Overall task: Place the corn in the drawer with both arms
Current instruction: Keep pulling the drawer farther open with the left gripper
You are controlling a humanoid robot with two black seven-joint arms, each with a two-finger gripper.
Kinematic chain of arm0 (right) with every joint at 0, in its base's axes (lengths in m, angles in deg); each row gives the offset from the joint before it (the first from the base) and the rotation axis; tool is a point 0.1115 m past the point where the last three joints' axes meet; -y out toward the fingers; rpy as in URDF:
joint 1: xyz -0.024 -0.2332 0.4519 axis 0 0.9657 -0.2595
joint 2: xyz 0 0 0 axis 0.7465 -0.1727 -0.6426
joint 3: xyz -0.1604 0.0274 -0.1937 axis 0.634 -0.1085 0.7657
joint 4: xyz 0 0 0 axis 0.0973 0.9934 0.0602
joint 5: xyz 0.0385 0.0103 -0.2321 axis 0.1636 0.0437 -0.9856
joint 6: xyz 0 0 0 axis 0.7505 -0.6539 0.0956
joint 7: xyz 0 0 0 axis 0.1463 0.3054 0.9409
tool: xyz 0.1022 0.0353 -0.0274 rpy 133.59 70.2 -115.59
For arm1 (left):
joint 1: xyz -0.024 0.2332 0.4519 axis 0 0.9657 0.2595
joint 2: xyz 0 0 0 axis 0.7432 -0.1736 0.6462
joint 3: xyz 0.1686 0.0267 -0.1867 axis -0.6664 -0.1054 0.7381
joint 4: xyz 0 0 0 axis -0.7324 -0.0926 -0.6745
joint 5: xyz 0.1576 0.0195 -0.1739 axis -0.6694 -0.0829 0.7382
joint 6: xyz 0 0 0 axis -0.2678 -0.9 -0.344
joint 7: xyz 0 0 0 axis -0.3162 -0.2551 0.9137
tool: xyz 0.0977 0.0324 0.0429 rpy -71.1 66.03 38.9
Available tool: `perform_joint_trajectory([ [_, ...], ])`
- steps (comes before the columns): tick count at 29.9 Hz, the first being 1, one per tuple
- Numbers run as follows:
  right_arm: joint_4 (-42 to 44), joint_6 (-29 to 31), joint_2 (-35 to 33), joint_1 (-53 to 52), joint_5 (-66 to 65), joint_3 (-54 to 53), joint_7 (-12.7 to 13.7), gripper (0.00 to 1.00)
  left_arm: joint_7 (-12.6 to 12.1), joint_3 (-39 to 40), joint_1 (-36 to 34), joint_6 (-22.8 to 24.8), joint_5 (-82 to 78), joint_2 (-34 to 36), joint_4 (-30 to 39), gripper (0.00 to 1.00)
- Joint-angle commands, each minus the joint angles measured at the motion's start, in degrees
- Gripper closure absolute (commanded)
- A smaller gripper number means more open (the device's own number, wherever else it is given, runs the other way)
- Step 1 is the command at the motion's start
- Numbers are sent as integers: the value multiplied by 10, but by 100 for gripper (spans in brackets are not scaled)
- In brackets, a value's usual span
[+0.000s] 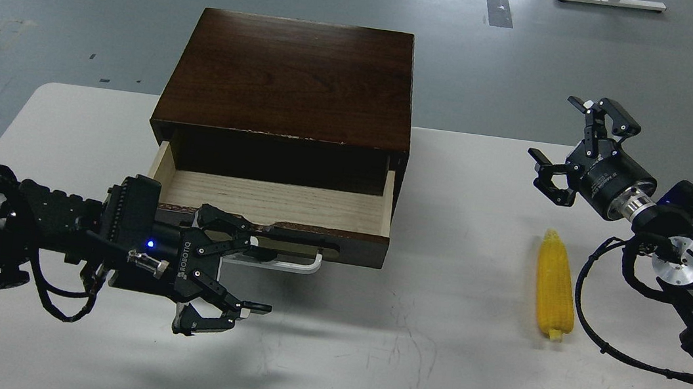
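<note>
Our left gripper (244, 271) hangs with its fingers spread wide and holding nothing, just in front of the drawer (273, 202) and close to its white bar handle (285, 265). The drawer stands pulled out of the dark brown cabinet (288, 78), its pale wood floor bare. Our right gripper (564, 145) is also wide and empty, raised above the counter (399, 359) toward the right edge.

The corn (554, 287) lies flat on the counter near that right edge, below the right gripper and well apart from the drawer, with its tapered tip pointing toward the far edge.

We judge that the pickup comes next, and several things could spoil it. The cob is round and smooth, so fingers closing off-centre could roll or squirt it toward the right edge. The cable looping under our right arm hangs near the cob's stub end and could nudge it. On the carry, the cob could strike the drawer's side wall or the cabinet's overhang if brought in too low or crosswise. Our left gripper, so near the handle, could bump the drawer partly shut.
</note>
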Motion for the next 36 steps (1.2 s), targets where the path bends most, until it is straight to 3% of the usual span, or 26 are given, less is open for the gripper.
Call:
perform_joint_trajectory([
  [1, 0, 0, 0, 0, 0, 0, 0, 0, 0, 1, 8, 0, 0, -1, 1, 32],
  [13, 0, 0, 0, 0, 0, 0, 0, 0, 0, 1, 8, 0, 0, 1, 2, 31],
  [18, 6, 0, 0, 0, 0, 0, 0, 0, 0, 3, 8, 0, 0, 1, 2, 17],
  [20, 6, 0, 0, 0, 0, 0, 0, 0, 0, 3, 8, 0, 0, 2, 2, 3],
  [36, 8, 0, 0, 1, 0, 0, 0, 0, 0, 33, 3, -4, 0, 5, 1, 3],
])
